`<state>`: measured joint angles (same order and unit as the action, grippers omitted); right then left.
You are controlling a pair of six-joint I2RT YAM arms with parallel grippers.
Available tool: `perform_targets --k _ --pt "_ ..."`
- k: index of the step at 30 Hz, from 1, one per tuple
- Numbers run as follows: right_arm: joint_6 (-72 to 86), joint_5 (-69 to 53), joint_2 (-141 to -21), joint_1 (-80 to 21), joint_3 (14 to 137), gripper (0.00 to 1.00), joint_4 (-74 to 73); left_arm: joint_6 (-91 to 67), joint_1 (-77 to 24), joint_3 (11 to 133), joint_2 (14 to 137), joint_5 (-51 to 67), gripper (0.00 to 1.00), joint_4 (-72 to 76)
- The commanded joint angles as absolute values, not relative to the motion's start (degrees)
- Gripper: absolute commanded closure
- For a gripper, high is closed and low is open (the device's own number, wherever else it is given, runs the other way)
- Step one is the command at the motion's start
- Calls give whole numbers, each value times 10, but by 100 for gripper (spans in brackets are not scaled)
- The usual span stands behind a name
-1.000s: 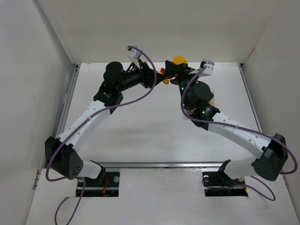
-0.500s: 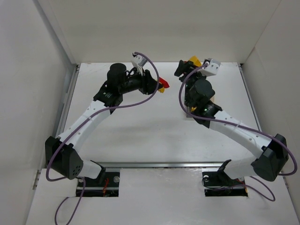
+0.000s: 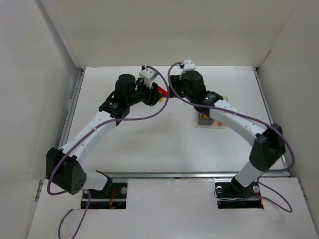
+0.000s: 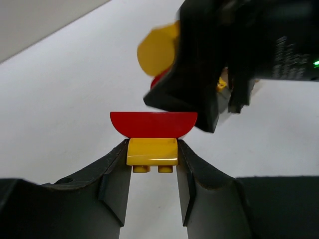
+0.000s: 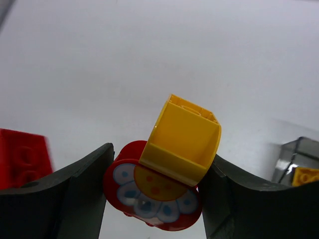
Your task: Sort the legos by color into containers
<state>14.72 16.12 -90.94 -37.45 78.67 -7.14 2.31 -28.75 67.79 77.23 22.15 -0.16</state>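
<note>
Swung across to the left since half a second ago, the right arm now holds the right gripper [image 5: 157,172] nose to nose with the left gripper [image 4: 152,149] over the far middle of the table [image 3: 149,144]. The left arm has moved lower. The left fingers pinch a small yellow brick [image 4: 152,152] with a red half-round piece [image 4: 153,123] seated on top. The right fingers clamp a larger yellow brick [image 5: 183,137] joined to a red disc [image 5: 149,201] printed with a flower. The paired containers [image 3: 212,120] sit on the table under the right forearm, apart from both grippers. A loose yellow lego [image 5: 305,175] lies inside one of the boxes.
</note>
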Motion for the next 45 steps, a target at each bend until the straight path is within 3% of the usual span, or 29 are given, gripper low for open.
perform_targets --k 1,11,15,17,22,24,26,29,31,40,45 --pt "177 10 -991 -376 880 100 -256 95 -283 655 712 142 100 3" --pt "219 -59 -1108 -355 877 99 -271 117 -283 567 631 115 100 16" --pt "219 -80 -1138 -355 883 82 -278 112 -283 562 631 126 100 16" --pt "219 -87 -1147 -355 883 66 -283 112 -283 562 631 126 100 21" --pt "214 -87 -1152 -355 878 55 -283 106 -283 567 636 131 100 26" --pt "208 -87 -1158 -355 878 46 -283 106 -283 572 642 131 100 26" --pt "208 -87 -1158 -355 883 30 -288 106 -283 579 649 131 100 26" --pt "208 -82 -1158 -355 883 18 -294 106 -283 584 649 136 100 32" --pt "208 -82 -1139 -355 883 0 -294 106 -283 584 649 136 100 32" --pt "177 -96 -986 -291 878 0 -332 136 -283 591 642 177 100 32" --pt "171 -194 -852 -252 840 0 -255 203 -283 578 637 308 100 32"
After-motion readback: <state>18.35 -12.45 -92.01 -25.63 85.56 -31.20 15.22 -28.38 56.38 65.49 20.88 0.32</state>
